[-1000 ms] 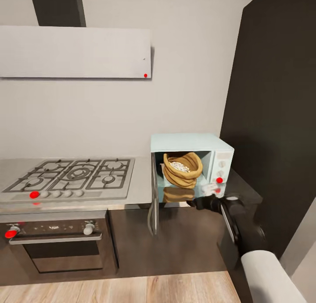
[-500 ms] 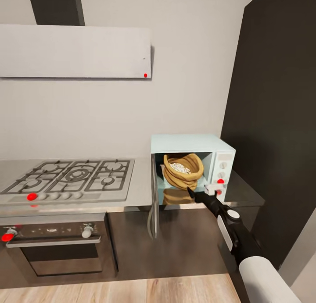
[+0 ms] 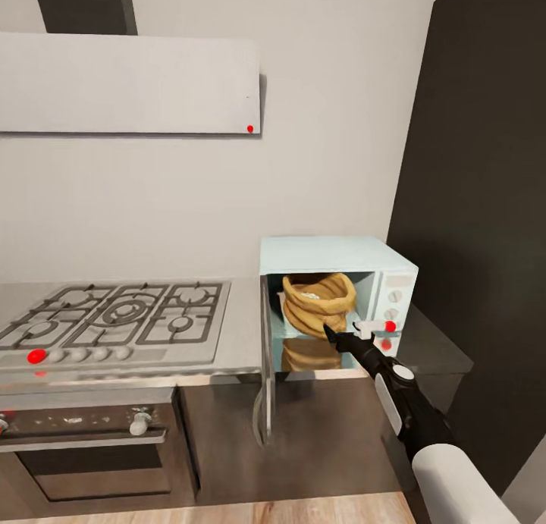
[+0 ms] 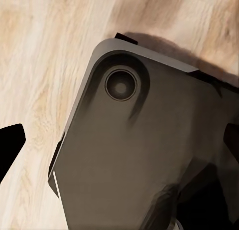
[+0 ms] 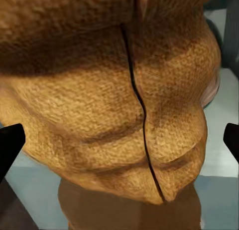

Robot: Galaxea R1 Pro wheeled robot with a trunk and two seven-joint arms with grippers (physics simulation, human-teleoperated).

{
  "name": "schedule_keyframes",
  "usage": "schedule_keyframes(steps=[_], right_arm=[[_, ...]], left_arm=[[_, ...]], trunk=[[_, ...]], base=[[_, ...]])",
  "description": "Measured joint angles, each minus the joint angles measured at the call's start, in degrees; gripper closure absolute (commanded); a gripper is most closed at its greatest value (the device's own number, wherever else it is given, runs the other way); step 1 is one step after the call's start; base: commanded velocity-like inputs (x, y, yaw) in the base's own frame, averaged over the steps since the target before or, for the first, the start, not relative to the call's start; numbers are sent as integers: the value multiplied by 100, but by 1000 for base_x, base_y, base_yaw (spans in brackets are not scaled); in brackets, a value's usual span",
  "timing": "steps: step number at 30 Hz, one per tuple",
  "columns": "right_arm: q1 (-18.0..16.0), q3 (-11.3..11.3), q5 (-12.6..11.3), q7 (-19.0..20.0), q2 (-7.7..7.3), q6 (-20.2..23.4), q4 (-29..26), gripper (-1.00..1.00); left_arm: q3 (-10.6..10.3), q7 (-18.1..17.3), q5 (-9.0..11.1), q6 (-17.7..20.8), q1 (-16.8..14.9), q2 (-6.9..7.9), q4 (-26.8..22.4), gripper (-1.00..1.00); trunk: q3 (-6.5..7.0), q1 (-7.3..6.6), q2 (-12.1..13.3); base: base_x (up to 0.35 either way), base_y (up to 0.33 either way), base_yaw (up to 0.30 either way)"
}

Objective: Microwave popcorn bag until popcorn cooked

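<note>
Popcorn bag (image 5: 117,110) sits in microwave (image 3: 334,255), dead ahead between my right gripper (image 5: 119,140) spread fingers; careless pullout probably drags it out.

Your head camera looked forward and slightly down from standing height, set back from the counter, facing the wall; the hob (image 3: 114,323) lay at about nine o'clock of the frame's centre and the microwave (image 3: 334,300) at about four o'clock. Your right wrist camera sat very close to the popcorn bag (image 5: 119,105), looking straight into the microwave's cavity, its pale floor (image 5: 221,160) at four o'clock. That bag (image 3: 317,302) was what those two views shared. Your left wrist camera pointed down, close above the robot's dark base (image 4: 144,150) and the wooden floor (image 4: 40,65).
</note>
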Motion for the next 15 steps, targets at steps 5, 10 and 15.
schedule_keyframes(steps=[5, 10, 15], right_arm=[[0, 6, 3, 37, 4, 8, 1, -100], [0, 7, 5, 25, 19, 8, -2, -100], [0, 7, 8, 8, 21, 8, 1, -100]], left_arm=[[-3, 0, 1, 0, 0, 0, 0, -100], [-1, 0, 1, 0, 0, 0, 0, -100], [-5, 0, -1, 0, 0, 0, 0, -100]], trunk=[[0, 0, 0], [0, 0, 0], [0, 0, 0]], base=[[164, 0, 0], [164, 0, 0], [164, 0, 0]])
